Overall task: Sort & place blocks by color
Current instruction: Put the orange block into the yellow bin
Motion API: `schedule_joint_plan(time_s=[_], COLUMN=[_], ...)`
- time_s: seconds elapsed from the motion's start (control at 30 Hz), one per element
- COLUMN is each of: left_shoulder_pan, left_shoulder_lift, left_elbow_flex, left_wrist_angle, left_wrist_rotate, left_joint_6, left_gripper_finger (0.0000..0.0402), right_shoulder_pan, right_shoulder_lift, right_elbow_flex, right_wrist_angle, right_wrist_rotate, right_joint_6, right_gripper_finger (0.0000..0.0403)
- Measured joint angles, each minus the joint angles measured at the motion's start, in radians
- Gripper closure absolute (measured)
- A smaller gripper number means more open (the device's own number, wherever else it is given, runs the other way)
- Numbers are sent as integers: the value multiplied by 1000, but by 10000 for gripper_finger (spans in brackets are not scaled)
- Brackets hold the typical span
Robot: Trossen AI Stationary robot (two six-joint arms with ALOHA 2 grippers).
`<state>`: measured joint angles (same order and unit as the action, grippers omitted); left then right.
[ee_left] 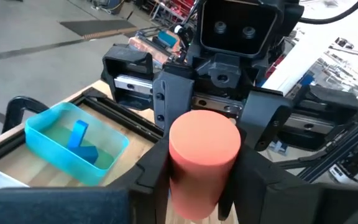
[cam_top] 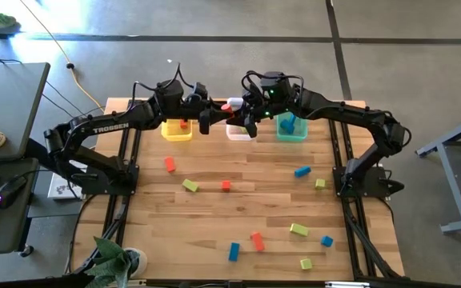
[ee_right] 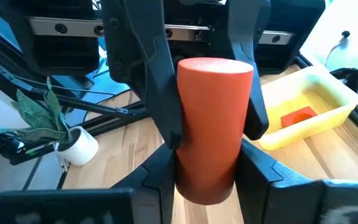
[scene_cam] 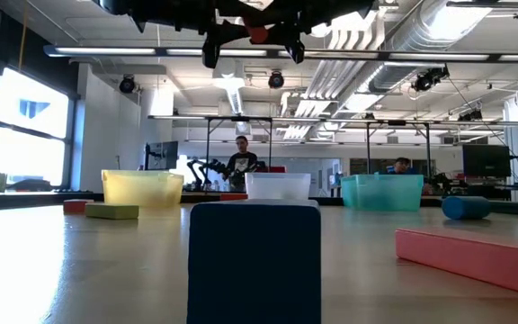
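Observation:
A red-orange cylinder block (cam_top: 229, 105) hangs in the air over the far middle of the table, above the clear bin (cam_top: 240, 132). My left gripper (cam_top: 215, 109) comes at it from the table's left and my right gripper (cam_top: 244, 109) from the right. Both are shut on it and face each other. The yellow bin (cam_top: 177, 130) holds a red block (cam_top: 184, 124). The teal bin (cam_top: 291, 128) holds blue blocks (ee_left: 79, 140). Several red, yellow-green and blue blocks lie loose on the table, among them a red one (cam_top: 170, 164) and a blue one (cam_top: 302, 171). My left gripper pinches the cylinder's round side (ee_left: 185, 180) between its two fingers (ee_left: 151, 177), coming about level from the table's left. The cylinder stands roughly upright, its flat top (ee_left: 204, 132) showing, lifted clear of the table and bins. My right gripper pinches the cylinder's round side (ee_right: 194, 177) between its two fingers (ee_right: 157, 180), slanting slightly down from the table's right, opposite the left gripper's fingers (ee_right: 145, 68). The cylinder sits roughly upright in the hold, its flat top (ee_right: 215, 65) showing, clear of everything below.
The three bins stand in a row along the far edge. Loose blocks lie scattered over the middle and near right of the table, such as a yellow-green one (cam_top: 298, 230) and a blue one (cam_top: 234, 251). A potted plant (cam_top: 110, 264) stands at the near left corner. People show in the room beyond.

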<state>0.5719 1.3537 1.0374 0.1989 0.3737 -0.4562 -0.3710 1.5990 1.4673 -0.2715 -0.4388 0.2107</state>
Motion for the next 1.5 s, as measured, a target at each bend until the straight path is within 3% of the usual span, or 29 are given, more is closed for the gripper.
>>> schedule_joint_plan(time_s=[0.17,0.27,0.43,0.73,1.13,1.5], left_shoulder_pan=[4,6,20,60,127,171], left_shoulder_lift=[0,0,1,1,47,175], left_elbow_flex=[0,0,0,0,0,0], left_wrist_angle=[-29,-95,-270,-589,-689,-697], left_wrist_rotate=[-6,-64,-230,-633,-783,-807], left_joint_6=[8,42,92,72,45,26], left_gripper_finger=[302,302,302,302,302,302], right_shoulder_pan=[2,-7,-34,-78,-96,-96], right_shoulder_lift=[0,0,0,0,0,0], right_elbow_flex=[0,0,0,0,0,0], right_wrist_angle=[-16,-40,-90,-113,-113,-115], right_wrist_rotate=[40,45,41,42,45,46], right_joint_6=[-10,-13,-36,-55,-63,-81], right_gripper_finger=[231,195,178,175,175,174])
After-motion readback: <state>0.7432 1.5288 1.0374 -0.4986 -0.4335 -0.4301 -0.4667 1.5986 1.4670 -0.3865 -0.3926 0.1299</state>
